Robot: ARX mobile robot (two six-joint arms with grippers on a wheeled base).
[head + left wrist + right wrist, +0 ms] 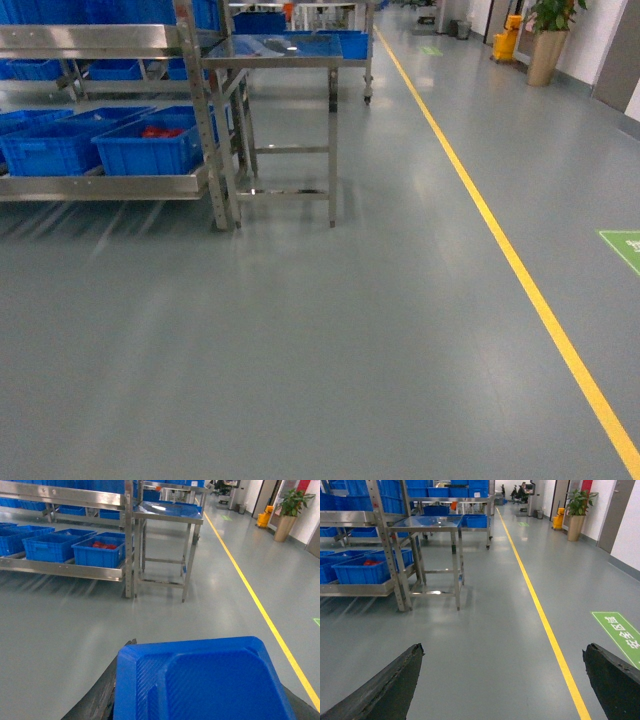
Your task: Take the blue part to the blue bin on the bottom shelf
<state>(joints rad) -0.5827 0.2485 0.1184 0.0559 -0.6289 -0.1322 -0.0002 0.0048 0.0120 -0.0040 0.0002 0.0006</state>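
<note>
The blue part [202, 680] fills the bottom of the left wrist view, a moulded plastic tray-like piece with a raised rim and ribbed face, sitting between the dark fingers of the left gripper [200, 700], which appears closed on it, though the contact itself lies below the frame and I cannot be sure. It looks stiff, light and smooth, so it should carry without sagging but could slide in a loose pinch; the rim or a side wall is the best place to hold, not the glossy flat face. The right gripper [502, 680] is spread wide with nothing between its two black fingers. The bin [150, 148] on the bottom shelf [110, 186] of the rack sits well ahead to the left, with red items inside, beside a steel surface [272, 52]. Neither arm shows in the head view.
</note>
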